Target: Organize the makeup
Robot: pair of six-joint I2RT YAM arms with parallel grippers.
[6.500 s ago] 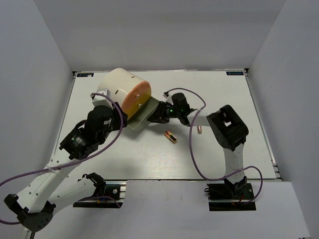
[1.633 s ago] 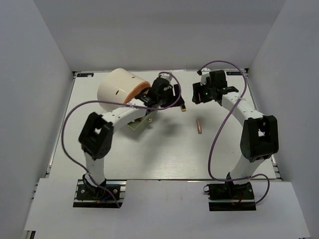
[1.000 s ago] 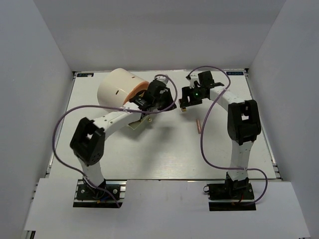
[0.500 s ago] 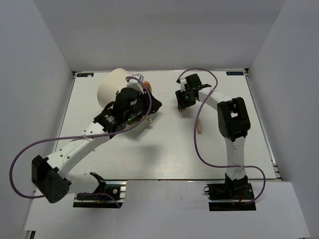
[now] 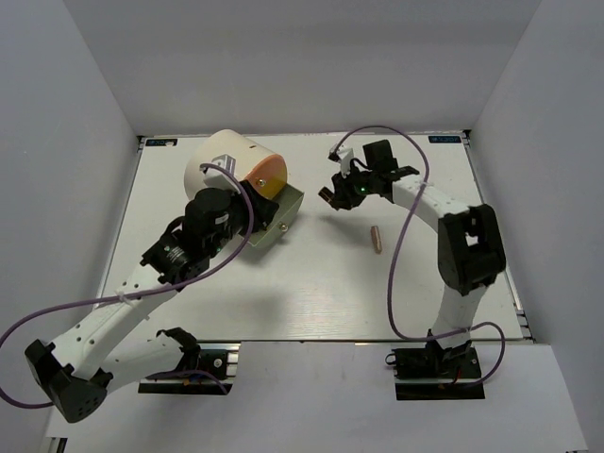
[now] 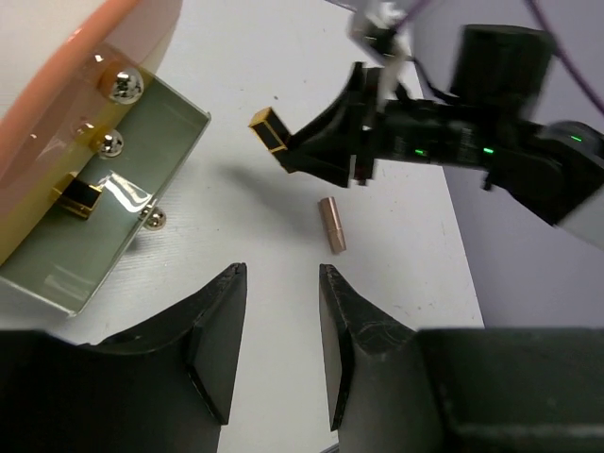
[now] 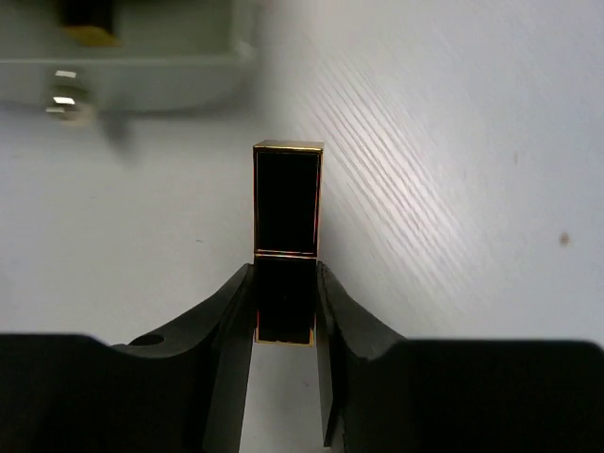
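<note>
My right gripper [image 7: 285, 274] is shut on a gold-and-black lipstick [image 7: 287, 200] and holds it just above the table, right of the open drawer; the gripper also shows in the top view [image 5: 329, 195]. In the left wrist view the lipstick [image 6: 269, 130] sticks out of it. A slim rose-gold tube [image 5: 376, 238] lies on the table to its right, also in the left wrist view [image 6: 332, 225]. Another lipstick [image 6: 80, 193] lies in the mirrored drawer [image 6: 142, 179]. My left gripper [image 6: 281, 283] is open and empty, over the table near the drawer [image 5: 253, 215].
The big cream cylinder with the orange front [image 5: 231, 165] lies at the back left, its mirrored drawer [image 5: 279, 215] pulled out toward the middle. White walls close in the table on three sides.
The right gripper has carried the lipstick a little left toward the drawer. The left arm has drawn back from the drawer's front toward the near left.
</note>
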